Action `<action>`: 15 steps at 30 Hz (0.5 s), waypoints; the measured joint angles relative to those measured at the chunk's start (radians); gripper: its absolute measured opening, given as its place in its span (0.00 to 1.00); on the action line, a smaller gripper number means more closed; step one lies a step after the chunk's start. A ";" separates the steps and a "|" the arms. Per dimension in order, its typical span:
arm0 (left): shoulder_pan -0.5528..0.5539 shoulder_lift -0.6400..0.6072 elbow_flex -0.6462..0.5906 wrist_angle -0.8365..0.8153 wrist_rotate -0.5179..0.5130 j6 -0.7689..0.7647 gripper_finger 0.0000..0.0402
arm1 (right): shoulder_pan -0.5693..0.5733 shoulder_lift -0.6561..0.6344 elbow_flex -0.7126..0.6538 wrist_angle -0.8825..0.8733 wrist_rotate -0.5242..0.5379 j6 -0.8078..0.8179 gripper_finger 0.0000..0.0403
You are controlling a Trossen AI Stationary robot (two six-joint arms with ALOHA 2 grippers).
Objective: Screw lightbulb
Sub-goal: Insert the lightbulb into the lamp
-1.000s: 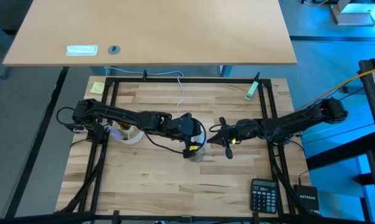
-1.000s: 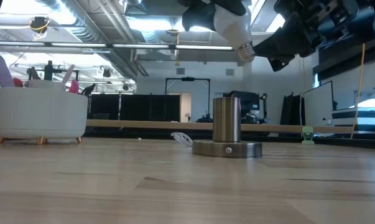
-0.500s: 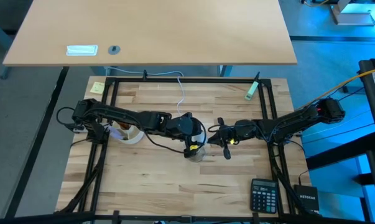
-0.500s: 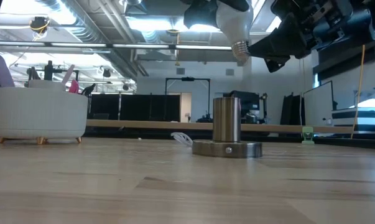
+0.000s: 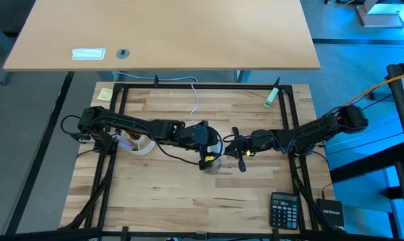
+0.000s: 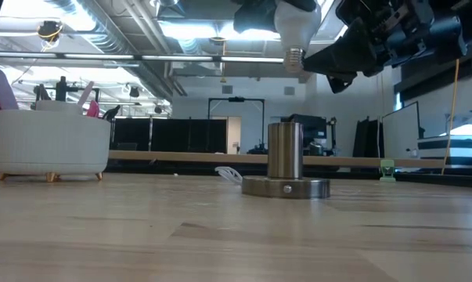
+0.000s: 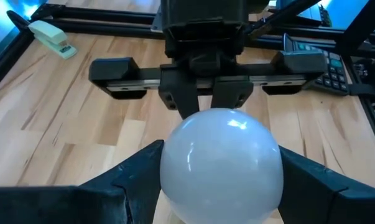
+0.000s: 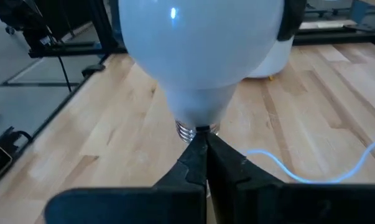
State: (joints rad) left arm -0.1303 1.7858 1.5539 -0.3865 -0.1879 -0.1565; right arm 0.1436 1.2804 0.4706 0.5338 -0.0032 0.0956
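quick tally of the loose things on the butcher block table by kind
lightbulb: 1
socket stand: 1
white organizer tub: 1
calculator: 1
stapler: 1
sticky note: 1
total: 6

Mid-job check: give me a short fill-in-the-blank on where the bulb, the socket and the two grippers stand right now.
1. The lightbulb is gripped by the ____ gripper.
2. The bulb's screw base points ____, toward the socket.
3. The right gripper has its fingers ____, tips at the bulb's base.
4. The bulb is ____ the socket, not yet in it.

Missing words: left; down; shut; above
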 joint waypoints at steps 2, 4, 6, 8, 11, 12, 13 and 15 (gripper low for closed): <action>-0.002 0.000 0.002 -0.002 -0.003 -0.001 0.61 | 0.000 -0.022 0.000 -0.048 0.000 0.000 0.01; -0.007 0.000 0.004 -0.019 -0.006 -0.001 0.61 | 0.000 -0.063 0.001 -0.135 0.000 0.000 0.02; -0.016 -0.001 0.004 -0.043 -0.008 -0.005 0.61 | 0.000 -0.116 0.001 -0.230 0.000 0.001 0.03; -0.031 0.000 0.003 -0.076 -0.021 -0.023 0.60 | 0.000 -0.181 0.000 -0.363 -0.001 0.003 0.03; -0.076 -0.002 -0.025 -0.099 -0.104 -0.049 0.59 | 0.000 -0.253 -0.001 -0.523 -0.007 0.024 0.02; -0.094 -0.002 -0.047 -0.079 -0.133 -0.051 0.59 | 0.000 -0.266 -0.008 -0.540 -0.008 0.031 0.01; -0.108 0.000 -0.071 -0.048 -0.151 -0.051 0.59 | 0.001 -0.273 -0.022 -0.529 -0.008 0.037 0.01; -0.129 0.002 -0.111 0.032 -0.156 -0.055 0.59 | 0.001 -0.270 -0.072 -0.448 -0.008 0.058 0.01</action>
State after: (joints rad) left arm -0.2596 1.7874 1.4429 -0.3549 -0.3443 -0.2111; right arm 0.1448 1.0101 0.3985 0.0858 -0.0109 0.1533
